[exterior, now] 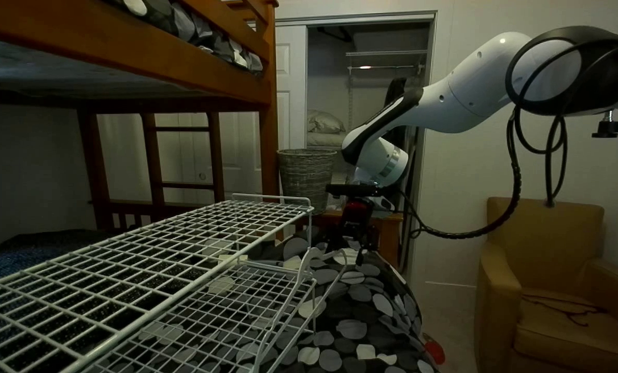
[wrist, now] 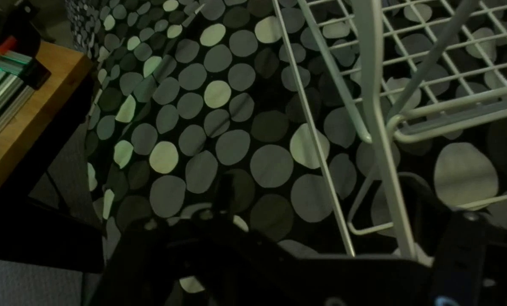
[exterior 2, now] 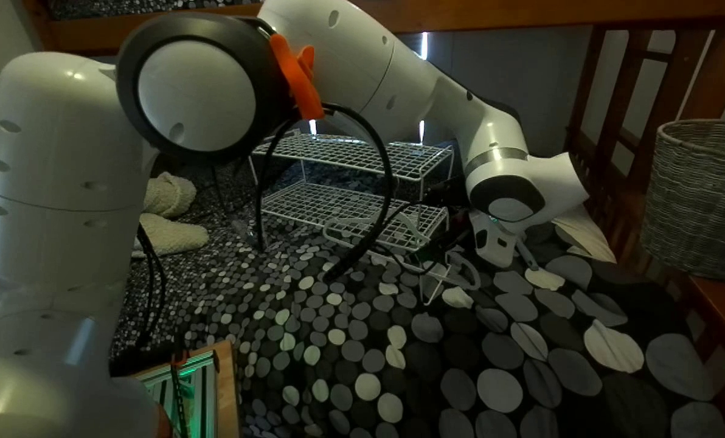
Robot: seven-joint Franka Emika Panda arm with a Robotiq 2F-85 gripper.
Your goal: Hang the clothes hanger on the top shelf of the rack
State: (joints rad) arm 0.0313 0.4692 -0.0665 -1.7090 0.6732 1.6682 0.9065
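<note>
The pale clothes hanger (exterior: 302, 270) slants down past the front end of the white wire rack (exterior: 310, 228). In the wrist view two limbs of the hanger (wrist: 377, 110) run between my fingers, which stand well apart. My gripper (exterior: 350, 246) is beside the rack's end, lower than the top shelf (exterior: 184, 297). Black fingers (wrist: 223, 191) show dark against the bedding, and no pad appears pressed on the hanger. Cables partly cover the hanger (exterior 2: 412, 230) in an exterior view. Whether its hook bears on any wire I cannot tell.
Below the top shelf is the rack's lower tier (exterior 2: 338, 207). Dotted bedding (exterior 2: 362, 359) lies under it. A wicker basket (exterior: 306, 176) and the bunk bed's wooden post (exterior: 268, 129) stand behind. An armchair (exterior: 545, 243) is off to the side.
</note>
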